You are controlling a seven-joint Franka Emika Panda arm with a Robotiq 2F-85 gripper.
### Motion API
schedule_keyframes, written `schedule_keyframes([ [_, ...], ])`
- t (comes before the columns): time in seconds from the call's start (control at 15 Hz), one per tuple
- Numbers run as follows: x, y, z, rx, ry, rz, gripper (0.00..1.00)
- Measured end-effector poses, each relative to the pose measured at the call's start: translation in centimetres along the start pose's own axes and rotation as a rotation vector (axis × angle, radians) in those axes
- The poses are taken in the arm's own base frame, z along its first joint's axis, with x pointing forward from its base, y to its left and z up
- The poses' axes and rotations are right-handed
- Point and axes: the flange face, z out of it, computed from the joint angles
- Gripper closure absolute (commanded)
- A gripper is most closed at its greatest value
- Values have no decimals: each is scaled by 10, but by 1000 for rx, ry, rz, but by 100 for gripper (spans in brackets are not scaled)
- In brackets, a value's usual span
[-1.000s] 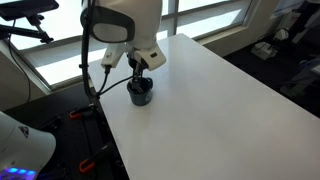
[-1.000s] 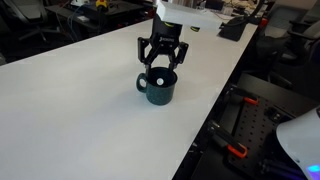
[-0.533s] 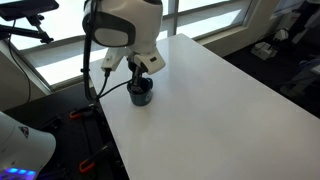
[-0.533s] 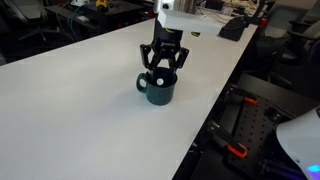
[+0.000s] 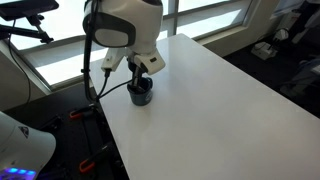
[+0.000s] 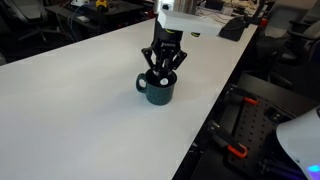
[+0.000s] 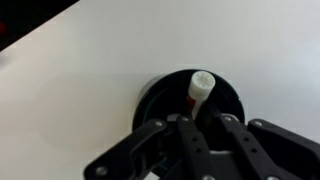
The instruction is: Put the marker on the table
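The marker [image 7: 201, 87] stands between the jaws, which seem clenched on its sides. If the hold is shallow, it could slip and fall back. Its long axis is nearly upright, with the pale, reddish end pointing up toward the jaws. A lift that is not straight may press it on the rim of the dark cup [image 7: 148, 100] below the jaws and tip the cup on the table [image 7: 70, 70].

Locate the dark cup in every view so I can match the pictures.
In an exterior view: cup left of centre, beside the table edge.
In an exterior view: cup at centre.
Wrist view: cup lower centre, marker inside.
Shared landmark: the tool over the cup.
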Motion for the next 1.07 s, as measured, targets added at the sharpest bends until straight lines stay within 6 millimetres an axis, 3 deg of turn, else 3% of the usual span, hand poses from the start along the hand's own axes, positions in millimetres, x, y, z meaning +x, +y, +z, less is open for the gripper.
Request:
schedule_keyframes([
  [0.27, -2, -5, -4, -13, -23, -30, 95],
  [0.47, -9, -19, -23, -43, -99, -77, 95],
  [0.73, -17, -40, -70, -67, -155, -137, 95],
  [1.07, -10, -56, -144, -192, 65, -216, 95],
])
